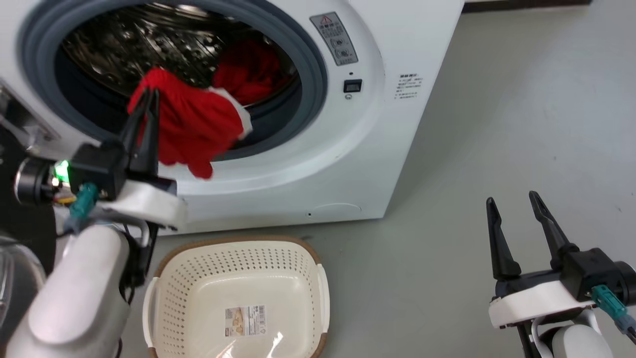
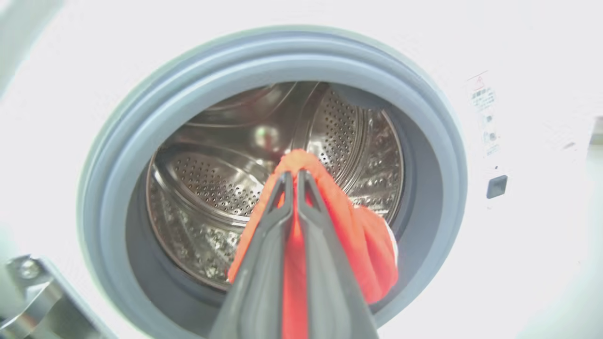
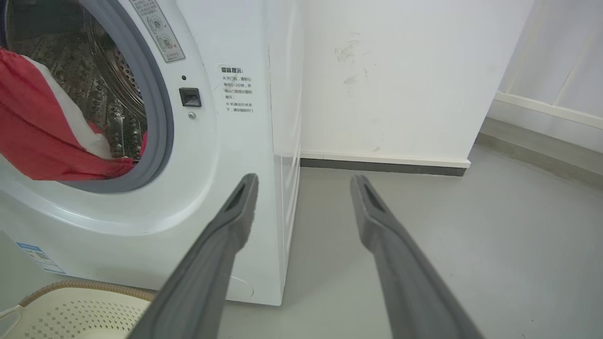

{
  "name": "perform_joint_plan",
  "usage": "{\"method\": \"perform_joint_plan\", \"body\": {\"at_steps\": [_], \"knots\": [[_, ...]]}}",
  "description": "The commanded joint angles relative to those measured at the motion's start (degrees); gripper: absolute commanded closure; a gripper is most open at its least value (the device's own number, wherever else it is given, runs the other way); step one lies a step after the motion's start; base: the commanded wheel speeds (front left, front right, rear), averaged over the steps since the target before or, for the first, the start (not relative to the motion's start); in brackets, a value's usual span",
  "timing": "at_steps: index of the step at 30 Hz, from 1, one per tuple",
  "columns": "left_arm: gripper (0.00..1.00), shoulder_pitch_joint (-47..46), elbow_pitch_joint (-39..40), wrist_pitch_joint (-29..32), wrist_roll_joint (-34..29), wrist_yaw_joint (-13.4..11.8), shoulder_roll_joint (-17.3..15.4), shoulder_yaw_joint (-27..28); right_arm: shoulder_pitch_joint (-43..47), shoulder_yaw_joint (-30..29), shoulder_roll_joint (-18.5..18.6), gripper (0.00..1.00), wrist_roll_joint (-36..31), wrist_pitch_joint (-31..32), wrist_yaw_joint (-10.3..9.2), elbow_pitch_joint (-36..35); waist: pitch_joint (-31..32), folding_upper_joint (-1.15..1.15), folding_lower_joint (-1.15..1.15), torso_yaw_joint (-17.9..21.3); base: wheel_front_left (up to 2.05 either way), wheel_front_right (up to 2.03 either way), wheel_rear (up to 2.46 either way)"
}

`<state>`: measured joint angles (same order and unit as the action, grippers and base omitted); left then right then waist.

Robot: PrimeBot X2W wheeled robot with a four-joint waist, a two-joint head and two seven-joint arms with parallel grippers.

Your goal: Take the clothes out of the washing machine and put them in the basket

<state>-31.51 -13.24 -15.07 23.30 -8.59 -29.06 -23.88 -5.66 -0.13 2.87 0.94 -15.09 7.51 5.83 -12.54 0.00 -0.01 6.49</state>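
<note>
- The basket (image 1: 233, 242) stands on the floor (image 1: 497, 124) before the washing machine (image 1: 397, 124).
- One garment (image 1: 194, 124) hangs over the porthole's lip (image 1: 263, 143); another garment (image 1: 248, 69) lies behind it, in the drum (image 1: 149, 44).

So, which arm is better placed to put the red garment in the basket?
Left. The left gripper is shut on the red garment, with the basket on the floor close by. The right gripper stands open, empty, off to the side.

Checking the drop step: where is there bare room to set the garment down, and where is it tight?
Free: the basket, bare inside but for its label; the grey floor between basket and right pincer. Tight: the porthole, where the left pincer is shut on a red garment hanging over the gasket.
</note>
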Motion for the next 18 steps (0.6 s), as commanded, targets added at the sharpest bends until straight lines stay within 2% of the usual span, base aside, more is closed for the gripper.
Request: {"method": "perform_joint_plan", "body": {"at_steps": [1, 5, 9, 18], "knots": [[1.00, 2.09, 1.63, -0.14, -0.76, -0.13, 0.55, 0.69, 0.78, -0.14, 0.01, 0.00, -0.38, -0.12, -0.04, 0.15, 2.07, 0.00, 0.01, -1.57, 0.00, 0.00, 0.00], [1.00, 9.35, 6.70, -0.15, -0.71, 0.36, 2.33, 3.09, 2.05, -0.51, 0.00, 0.00, -0.97, -0.13, -0.04, 0.25, 3.91, 0.00, 0.01, -3.29, 0.00, 0.00, 0.00], [1.00, 13.76, 8.79, -0.15, 0.24, 2.01, 3.43, 2.58, 2.44, -0.95, 0.00, 0.00, -1.53, -0.12, -0.04, 0.19, 4.18, 0.00, 0.01, -5.01, 0.00, 0.00, 0.00], [1.00, 18.67, 5.45, 0.01, 1.66, 3.95, 5.03, 0.61, 1.42, -0.62, 0.01, 0.00, -1.62, -0.12, -0.04, 0.27, 2.48, 0.00, 0.01, -6.59, 0.00, 0.00, 0.00]]}}
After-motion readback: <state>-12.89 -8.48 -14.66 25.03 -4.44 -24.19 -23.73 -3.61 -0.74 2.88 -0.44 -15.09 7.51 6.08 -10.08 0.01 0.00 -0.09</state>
